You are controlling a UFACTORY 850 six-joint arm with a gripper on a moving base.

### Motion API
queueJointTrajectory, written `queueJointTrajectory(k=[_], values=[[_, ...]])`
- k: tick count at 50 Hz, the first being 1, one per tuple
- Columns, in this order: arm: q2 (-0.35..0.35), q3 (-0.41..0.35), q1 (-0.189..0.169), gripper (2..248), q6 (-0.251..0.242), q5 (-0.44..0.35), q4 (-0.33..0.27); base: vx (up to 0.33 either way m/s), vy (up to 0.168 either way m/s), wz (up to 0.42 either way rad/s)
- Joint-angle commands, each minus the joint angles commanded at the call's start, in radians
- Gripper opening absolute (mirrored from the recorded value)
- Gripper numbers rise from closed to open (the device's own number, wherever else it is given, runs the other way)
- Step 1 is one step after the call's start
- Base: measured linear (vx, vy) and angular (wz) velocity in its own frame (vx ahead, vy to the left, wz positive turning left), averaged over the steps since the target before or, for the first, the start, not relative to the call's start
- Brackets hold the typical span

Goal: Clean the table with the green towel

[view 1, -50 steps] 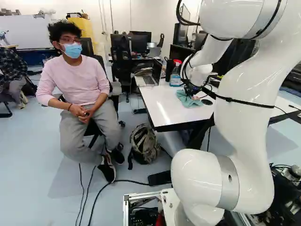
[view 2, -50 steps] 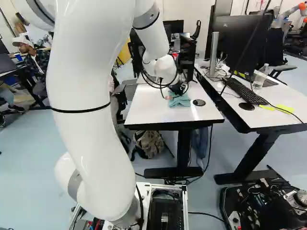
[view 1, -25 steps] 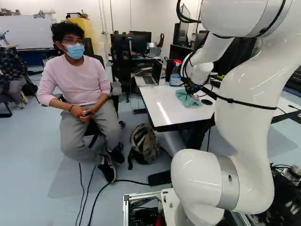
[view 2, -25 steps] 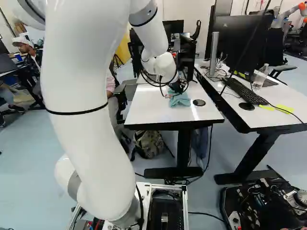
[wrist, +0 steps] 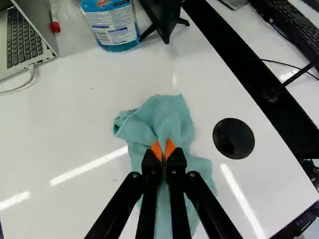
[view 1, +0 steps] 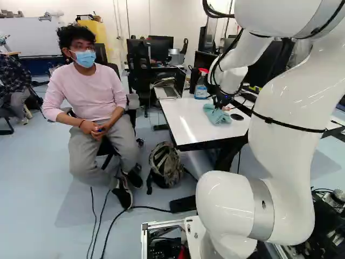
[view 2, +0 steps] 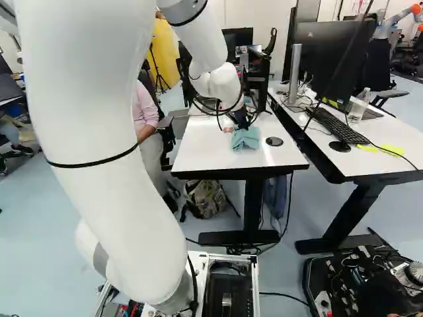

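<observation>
1 teal towel (wrist: 172, 117) lies crumpled on the white bench (wrist: 70, 119), just beside the black disc (wrist: 233, 138); the jaws clench a raised fold of it, and the arm (view 1: 285, 108) reaches down over the bench.

In the wrist view, can't see some green cloth towel (wrist: 174, 114) behind the black pincer (view 1: 219, 104), or the cut-off bits of the blue-filled plastic bottle (wrist: 112, 25) and silver laptop (wrist: 42, 55).
</observation>
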State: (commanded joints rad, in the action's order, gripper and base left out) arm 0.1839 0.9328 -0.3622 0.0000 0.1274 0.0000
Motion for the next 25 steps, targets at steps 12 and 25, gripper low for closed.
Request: queueJointTrajectory(k=[12,25], values=[[-0.034,-0.006,0.000,28,0.000,0.071,0.000,0.000,0.000,0.000],[-0.071,-0.012,0.000,28,0.000,0.131,0.000,0.000,0.000,0.000]])
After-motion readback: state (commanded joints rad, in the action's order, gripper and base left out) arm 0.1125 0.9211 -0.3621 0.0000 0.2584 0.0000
